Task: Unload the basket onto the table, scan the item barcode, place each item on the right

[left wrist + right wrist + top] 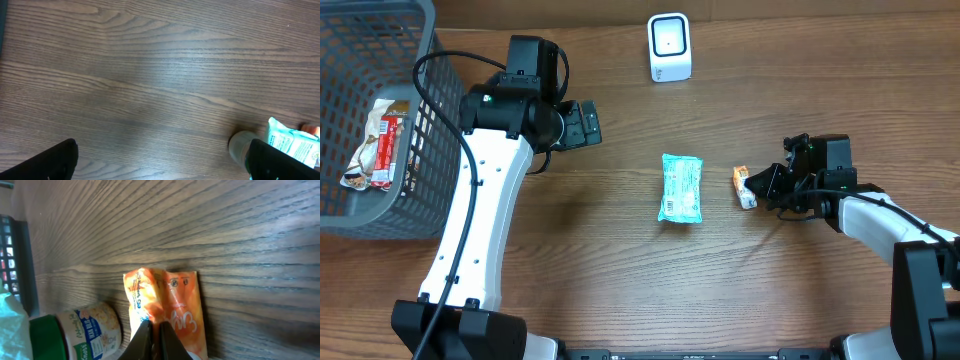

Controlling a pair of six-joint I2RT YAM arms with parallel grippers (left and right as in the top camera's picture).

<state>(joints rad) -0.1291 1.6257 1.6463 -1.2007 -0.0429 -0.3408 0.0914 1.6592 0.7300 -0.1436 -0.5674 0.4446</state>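
Orange packet lies on the brown wood-grain table, right of centre and near a teal packet. I see the right gripper almost shut beside the orange packet's edge. The left gripper hangs spread wide over bare board, holding nothing. A white scanner stands at the far edge. A dark mesh basket occupies the far left corner.
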